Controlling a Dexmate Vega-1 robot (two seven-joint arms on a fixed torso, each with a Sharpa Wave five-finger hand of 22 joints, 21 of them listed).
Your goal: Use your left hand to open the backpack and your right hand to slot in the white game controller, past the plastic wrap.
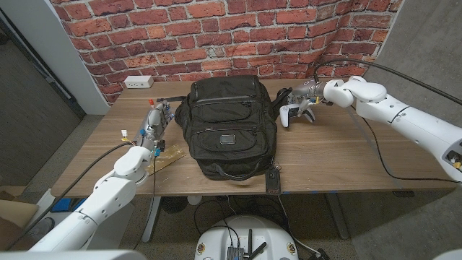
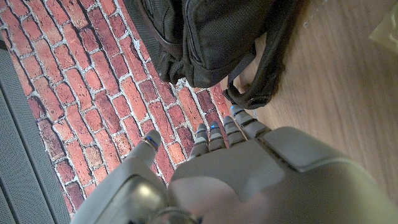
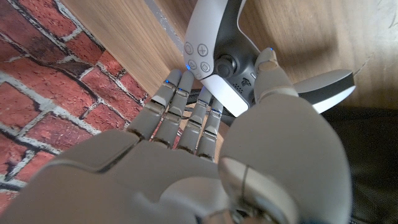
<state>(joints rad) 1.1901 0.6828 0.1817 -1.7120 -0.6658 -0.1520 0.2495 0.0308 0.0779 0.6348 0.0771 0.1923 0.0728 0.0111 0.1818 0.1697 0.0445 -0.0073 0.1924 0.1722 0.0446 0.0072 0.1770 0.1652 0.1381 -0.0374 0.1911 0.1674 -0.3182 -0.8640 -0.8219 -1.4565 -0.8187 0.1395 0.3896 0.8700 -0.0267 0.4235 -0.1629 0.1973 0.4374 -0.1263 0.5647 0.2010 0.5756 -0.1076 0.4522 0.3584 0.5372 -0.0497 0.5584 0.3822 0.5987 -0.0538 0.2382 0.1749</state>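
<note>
The table (image 1: 339, 162) is a wooden slab with a fine, pale-brown grain, set against a rough red brick wall (image 1: 216, 36) with grey mortar lines.

At the middle of the table lies the backpack (image 1: 227, 126), a black, soft, woven-fabric bag, bulging and rounded, with zipped pockets across its top face and a loop handle at its near end. Its zips look closed, and nothing inside it can be seen. In the left wrist view its coarse mesh weave and a curved strap end on the wood are plain.

The right hand (image 1: 302, 95), grey and metallic at the end of a smooth white arm, is at the far right of the bag. Its fingers (image 3: 180, 106) and thumb close on the controller (image 1: 291, 113), a glossy white plastic pad with a dark centre, round buttons and curved grips, just beside the bag's right side.

The left hand (image 1: 153, 123) is just left of the bag, holding nothing, its fingers slightly apart and not touching the bag.

A flat shiny yellowish strip (image 1: 170, 157) of plastic wrap lies near the left arm. A white power strip (image 1: 138, 81) sits at the far left by the wall.

A small dark flat tag (image 1: 274, 177) lies at the near edge.
</note>
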